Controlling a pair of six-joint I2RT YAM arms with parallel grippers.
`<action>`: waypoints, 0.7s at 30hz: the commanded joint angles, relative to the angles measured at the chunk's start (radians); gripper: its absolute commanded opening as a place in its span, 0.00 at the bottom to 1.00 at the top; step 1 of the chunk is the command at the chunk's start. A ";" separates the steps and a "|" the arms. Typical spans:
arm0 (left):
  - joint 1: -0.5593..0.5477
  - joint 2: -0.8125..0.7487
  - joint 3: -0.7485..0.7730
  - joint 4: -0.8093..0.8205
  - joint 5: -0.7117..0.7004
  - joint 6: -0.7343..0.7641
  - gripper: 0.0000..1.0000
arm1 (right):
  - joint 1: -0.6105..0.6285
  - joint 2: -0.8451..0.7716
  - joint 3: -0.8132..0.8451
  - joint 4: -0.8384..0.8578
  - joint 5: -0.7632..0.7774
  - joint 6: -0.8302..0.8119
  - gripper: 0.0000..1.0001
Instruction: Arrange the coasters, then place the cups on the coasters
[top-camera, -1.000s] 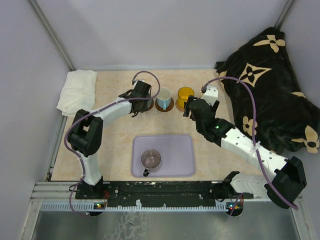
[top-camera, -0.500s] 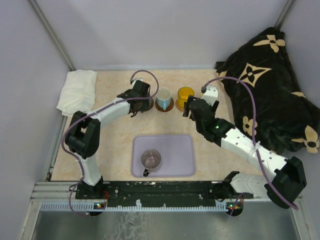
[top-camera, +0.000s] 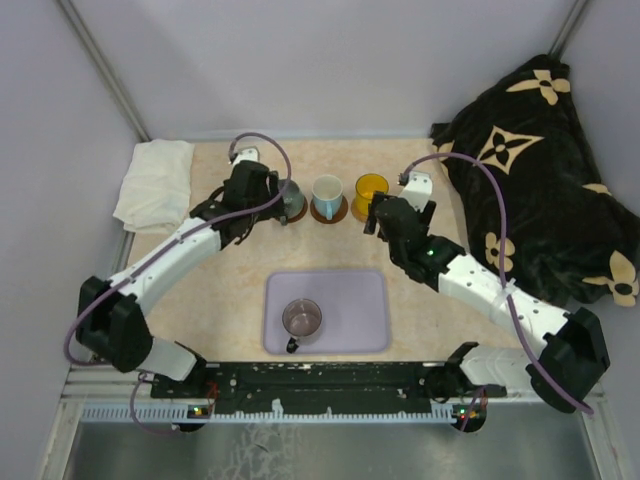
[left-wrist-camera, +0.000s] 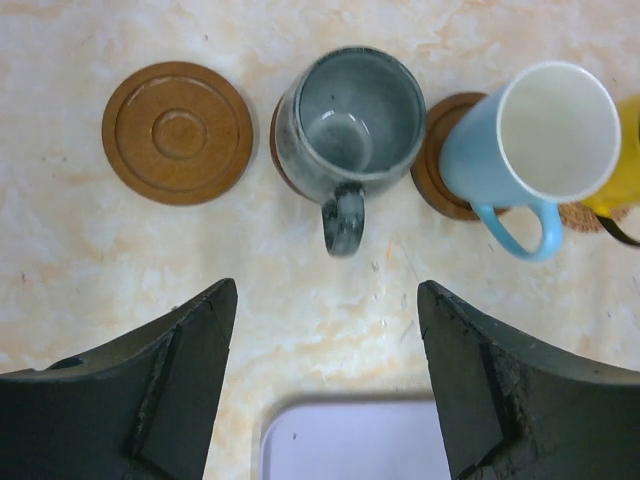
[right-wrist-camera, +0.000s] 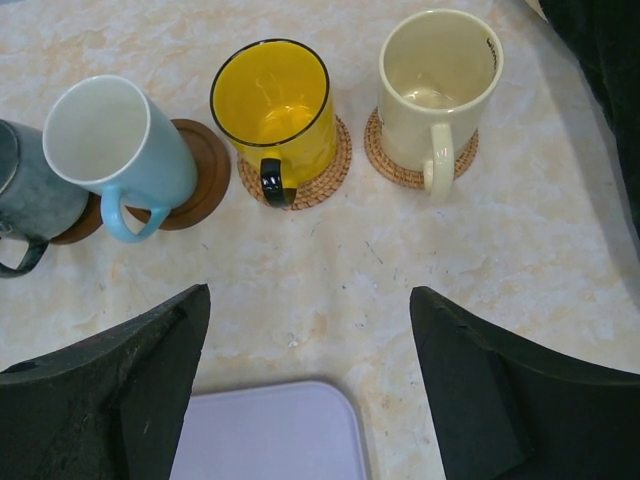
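Note:
In the left wrist view a bare brown coaster (left-wrist-camera: 178, 132) lies left of the grey-green cup (left-wrist-camera: 350, 110), which stands upright on a dark coaster. Beside it the light blue cup with a blue handle (left-wrist-camera: 540, 140) sits on its own coaster (left-wrist-camera: 437, 165). My left gripper (left-wrist-camera: 325, 290) hangs open and empty above the table, near the cups. The right wrist view shows the yellow cup (right-wrist-camera: 275, 105) and the cream cup (right-wrist-camera: 440, 70) on woven coasters. My right gripper (right-wrist-camera: 310, 295) is open and empty. The mauve cup (top-camera: 302, 320) stands on the lavender tray (top-camera: 355, 300).
A folded white cloth (top-camera: 155, 180) lies at the table's back left corner. A black patterned blanket (top-camera: 540, 170) fills the right side. The tray's far edge (left-wrist-camera: 350, 440) sits nearer to me than my left fingers.
My left gripper opened, let go of the grey-green cup on its coaster and drew back to the left. The right gripper barely moved.

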 joint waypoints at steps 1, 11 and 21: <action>-0.032 -0.162 -0.110 -0.010 0.062 0.042 0.79 | 0.002 0.023 0.059 0.048 0.016 -0.018 0.82; -0.312 -0.514 -0.352 -0.166 0.034 -0.084 0.85 | 0.001 0.054 0.065 0.046 0.022 -0.037 0.82; -0.530 -0.613 -0.425 -0.243 0.129 -0.191 0.86 | -0.018 0.066 0.061 0.041 -0.005 -0.025 0.83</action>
